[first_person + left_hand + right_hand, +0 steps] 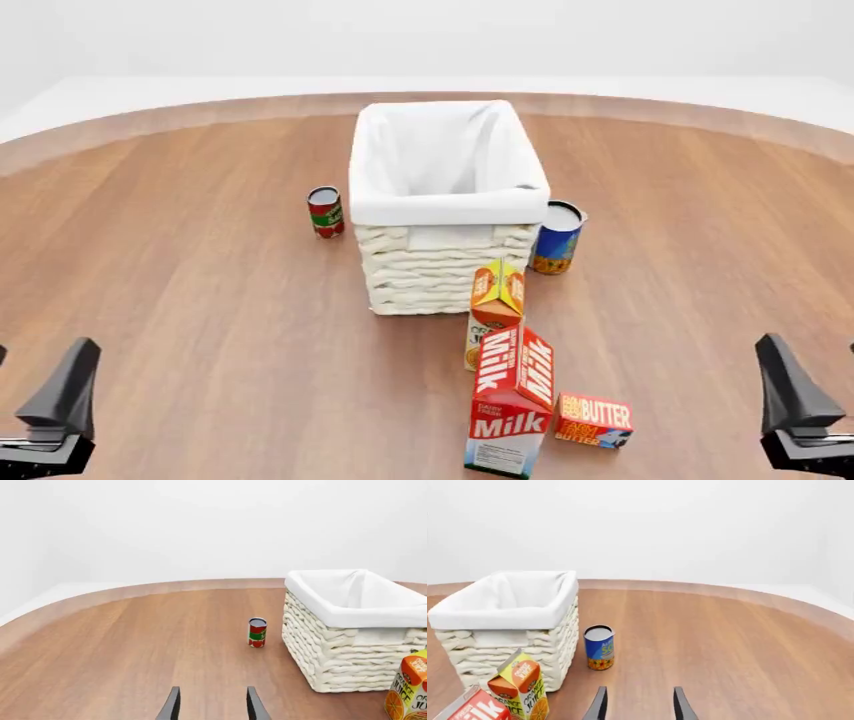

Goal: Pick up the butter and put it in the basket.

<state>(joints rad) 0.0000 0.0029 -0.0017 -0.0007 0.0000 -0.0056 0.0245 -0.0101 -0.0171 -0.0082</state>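
Observation:
The butter (594,420), a small flat red-orange box with yellow lettering, lies on the table near the front, just right of the milk carton. It does not show in either wrist view. The basket (434,270), cream wicker with a white liner, stands in the middle of the table; its wall also shows in the left wrist view (333,655) and the right wrist view (500,655). My left gripper (40,350) hangs open at the front left, far from the butter. My right gripper (810,345) hangs open at the front right, nearer the butter. Both hold nothing (213,690) (638,690).
A tall milk carton (511,415) and an orange juice carton (495,310) stand between the butter and the basket. A red can (326,212) stands left of the basket, a blue can (557,237) right of it. The round table edge curves behind.

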